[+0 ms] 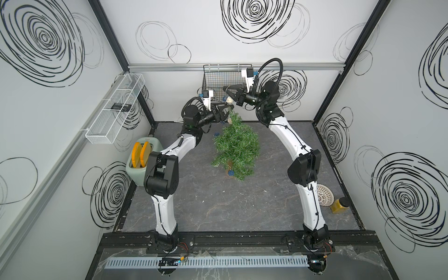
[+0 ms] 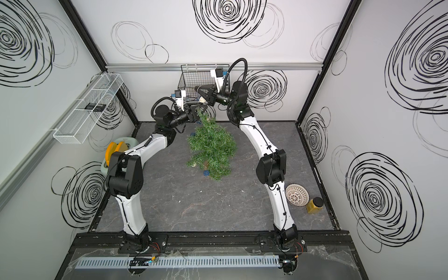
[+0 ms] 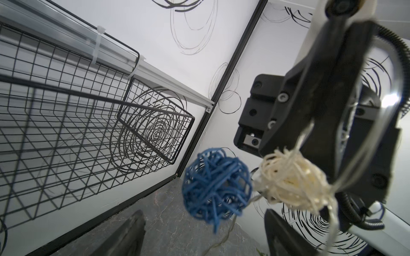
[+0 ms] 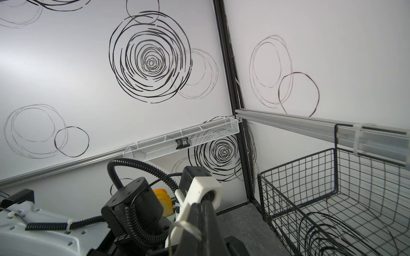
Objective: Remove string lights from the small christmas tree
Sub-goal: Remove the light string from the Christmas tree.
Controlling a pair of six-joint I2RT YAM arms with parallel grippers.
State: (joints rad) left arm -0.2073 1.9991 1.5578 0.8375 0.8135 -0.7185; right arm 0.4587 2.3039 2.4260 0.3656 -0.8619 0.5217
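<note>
Far left, the green toaster (image 1: 143, 157) sits at the edge of the table (image 1: 218, 206), two orange slices poking up. Moving in, the left gripper (image 1: 225, 112) is spread wide open right at the tip of the small christmas tree (image 1: 236, 148), which leans tilted mid-table, toward the back. Just right and higher, before the black wire basket (image 1: 213, 77), the right gripper (image 1: 227, 89) is clamped closed on the string lights (image 3: 290, 181). The wire is looped over its jaws, with a cream ball and a blue ball (image 3: 216, 188) dangling below. A second blue ball (image 1: 230, 172) sits down by the tree's base. Far right are a white bowl (image 1: 323, 195) and a yellow jar (image 1: 339, 205).
</note>
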